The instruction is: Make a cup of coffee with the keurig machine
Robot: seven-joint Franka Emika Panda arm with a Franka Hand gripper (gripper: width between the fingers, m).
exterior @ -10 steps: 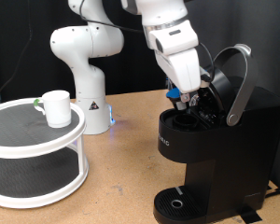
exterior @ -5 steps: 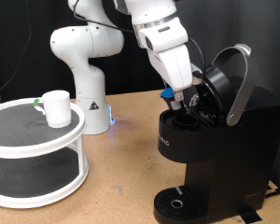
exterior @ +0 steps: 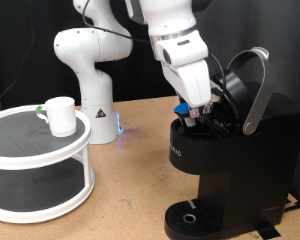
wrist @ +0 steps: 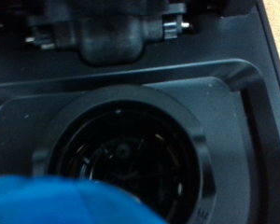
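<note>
The tool point(exterior: 193, 113) hangs just above the open pod well point(wrist: 131, 159) of the keurig point(exterior: 225, 160), its lid point(exterior: 252, 85) tipped up and back; a blue-topped pod point(exterior: 181, 103) seems pinched between its fingers, though the grip itself is hard to see; the wrist view shows blue at the frame's edge over the dark round well; an off-centre pod could catch the rim or the raised lid and tilt; the cup point(exterior: 60, 115) sits well apart on a white two-tier stand point(exterior: 40, 150) at the exterior view's left, on the tabletop point(exterior: 130, 190); the drip tray point(exterior: 190, 217) is bare.
</note>
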